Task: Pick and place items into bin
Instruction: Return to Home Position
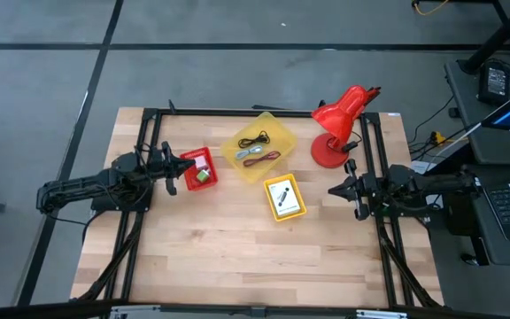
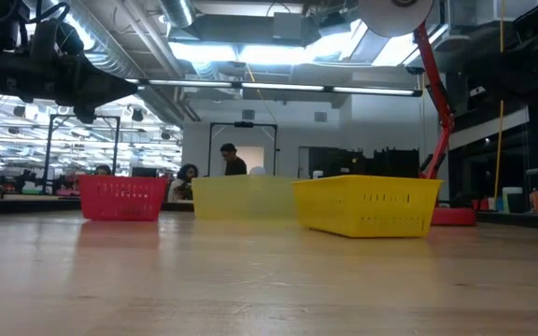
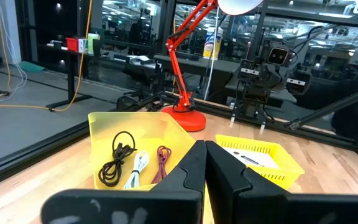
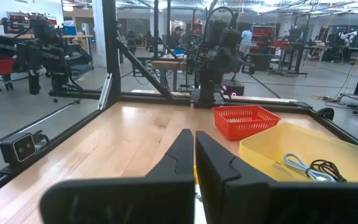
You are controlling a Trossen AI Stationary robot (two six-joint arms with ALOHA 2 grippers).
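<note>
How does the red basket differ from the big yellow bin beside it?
The red basket is smaller than the big yellow bin. The basket holds a small green object; the bin holds coiled cables. Both sit open-topped on the table.

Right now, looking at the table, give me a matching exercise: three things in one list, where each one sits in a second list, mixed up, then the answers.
Things:
1. black cord
2. green object
3. lamp

Places:
A. in the red bin
B. standing on the table, outside the bins
C. in the big yellow bin

Pairs: 1-C, 2-A, 3-B
</note>
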